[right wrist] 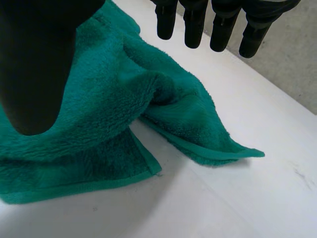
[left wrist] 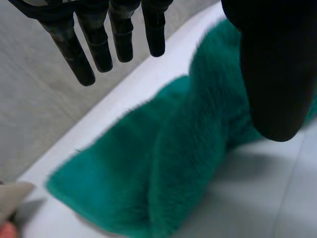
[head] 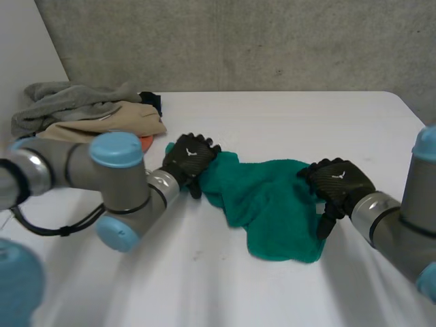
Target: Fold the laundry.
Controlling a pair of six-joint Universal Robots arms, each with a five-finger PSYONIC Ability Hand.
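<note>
While both my hands moved at its two ends, the green towel lay rumpled across the middle of the white table — not yet folded.

My left hand was at the towel's left end, fingers straight and spread, thumb held apart, pinching nothing. My right hand was over the towel's right edge, fingers likewise straight and loose, clasping nothing. I judged the towel light, thick and limp — it would sag and bunch rather than keep a crease, though the terry should not slip. So the stitched hem corner jutting out near my right fingertips seemed the best hold, with a matching corner for the other hand. Beyond the towel's left end a heap of grey and beige clothes lay loose on the table, not in any container.
</note>
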